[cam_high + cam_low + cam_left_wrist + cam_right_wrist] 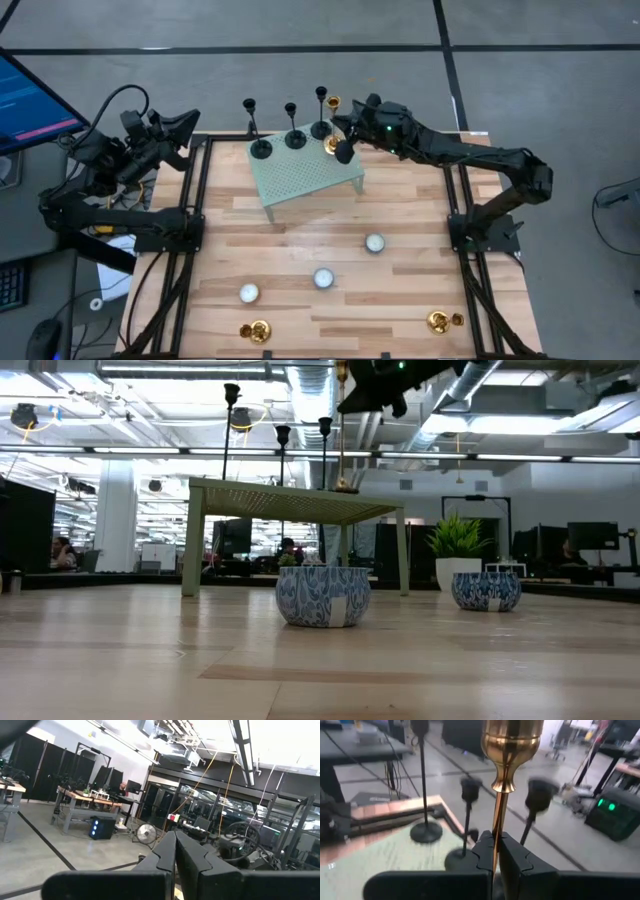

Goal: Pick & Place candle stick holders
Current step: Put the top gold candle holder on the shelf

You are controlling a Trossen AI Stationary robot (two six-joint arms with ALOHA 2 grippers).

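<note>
Three black slim-stemmed candle stick holders (295, 138) stand on their disc bases on a green perforated stand (305, 180) at the table's far middle. Beside them, at the stand's far right corner, a tall gold holder (332, 140) stands upright, with my right gripper (342, 135) shut on its stem. Two short gold holders (258, 330) (440, 321) sit near the table's front edge. My left gripper (190, 125) waits shut off the table's far left corner, raised and touching nothing. My right gripper pinches the gold holder's thin stem (496, 837) between its two fingers, some way below the cup (512, 740). The fingers come about level from the table's right side and lie across the stem. The holder is upright, its base (345, 487) at the stand's top.
Three white tealights (374, 242) (323, 278) (248, 293) sit on the bare wood between the stand and the front edge; the low view shows blue-patterned sides on two of them (323, 595). A monitor (30, 100) stands off the table's left.
</note>
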